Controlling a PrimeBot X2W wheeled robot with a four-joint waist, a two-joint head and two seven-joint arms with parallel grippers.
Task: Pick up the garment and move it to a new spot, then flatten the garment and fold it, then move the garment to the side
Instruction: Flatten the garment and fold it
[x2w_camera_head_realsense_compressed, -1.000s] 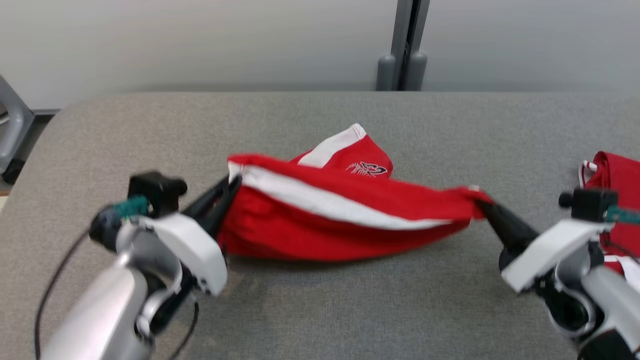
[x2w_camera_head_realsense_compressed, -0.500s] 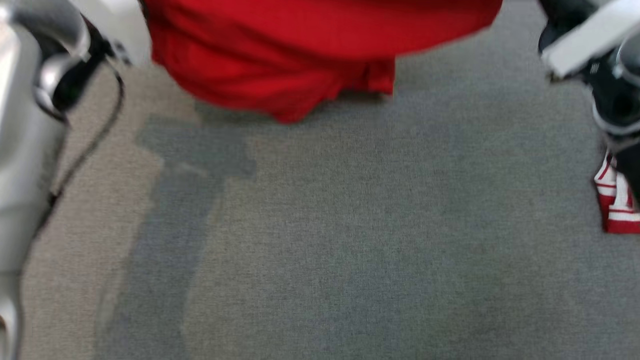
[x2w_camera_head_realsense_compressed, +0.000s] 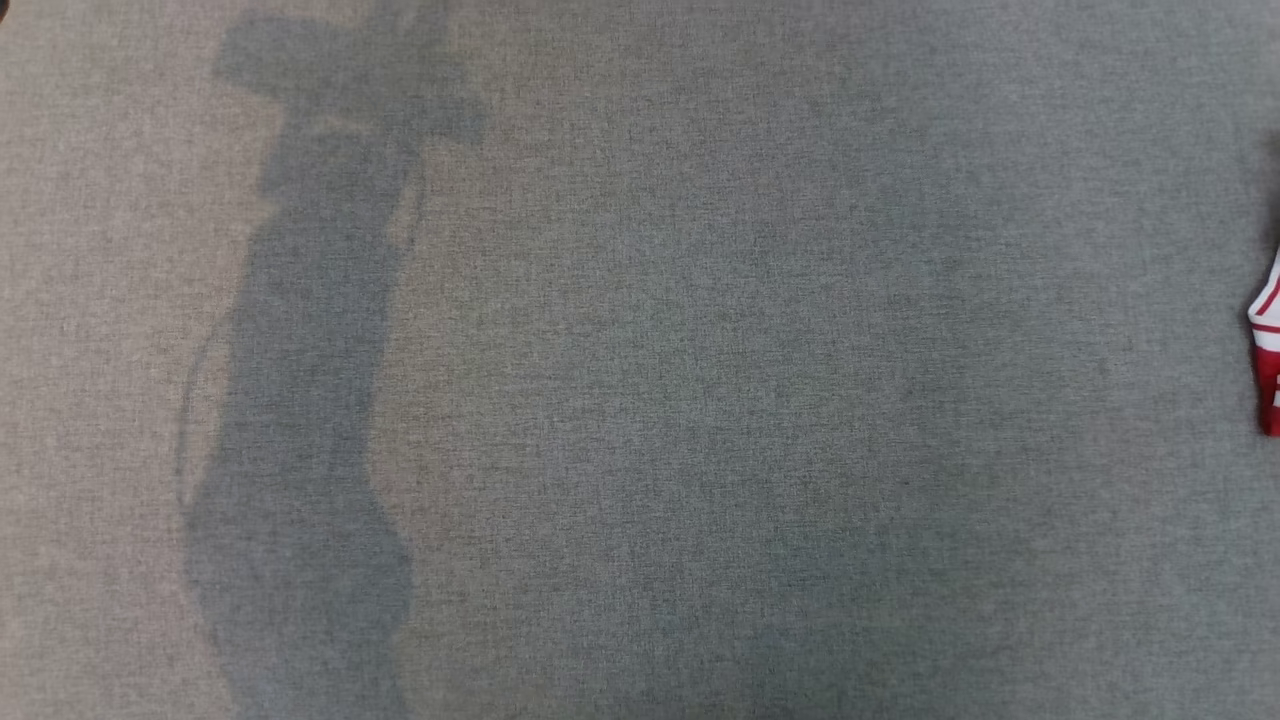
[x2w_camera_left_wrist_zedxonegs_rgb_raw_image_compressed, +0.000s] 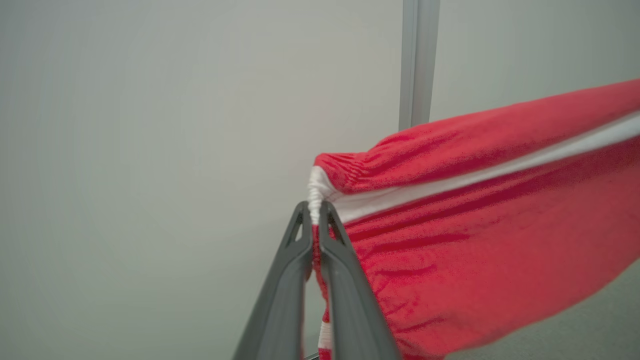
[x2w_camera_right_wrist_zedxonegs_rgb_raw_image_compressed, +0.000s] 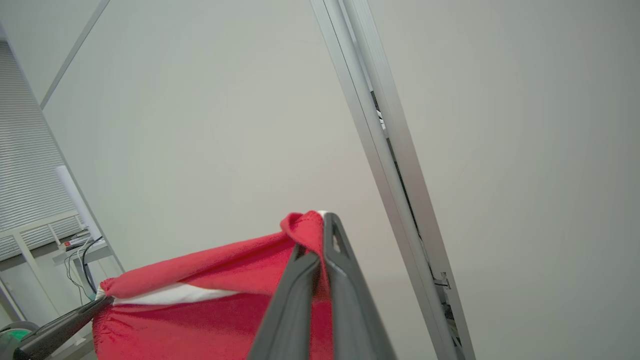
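The garment (x2w_camera_left_wrist_zedxonegs_rgb_raw_image_compressed: 475, 210) hangs in the air, strung between the two claws, with the wall behind it in both wrist views; the left claw (x2w_camera_left_wrist_zedxonegs_rgb_raw_image_compressed: 314, 210) is clamped on one gathered corner, where the white stripe (x2w_camera_left_wrist_zedxonegs_rgb_raw_image_compressed: 450, 187) meets the elastic edge; the right claw (x2w_camera_right_wrist_zedxonegs_rgb_raw_image_compressed: 315, 240) is clamped on the opposite corner, a small red fold bunched over its tip. The top edge runs fairly taut from claw to claw while the body sags below in soft creases; the counter (x2w_camera_head_realsense_compressed: 700, 400) under the head camera is grey, with a shadow on its left part and a scrap of red-and-white cloth (x2w_camera_head_realsense_compressed: 1268, 360) at its right edge.

The garment looks like a light, limp knit; it should drape and fold without resistance, yet bunch or twist wherever it goes slack. The elastic edge is likely the firmest part, so corners there make the best holds; both pinches catch little cloth, so a hard tug apart could slip one free. Laying it down probably wants even tension and a slow drag to spread the body flat.
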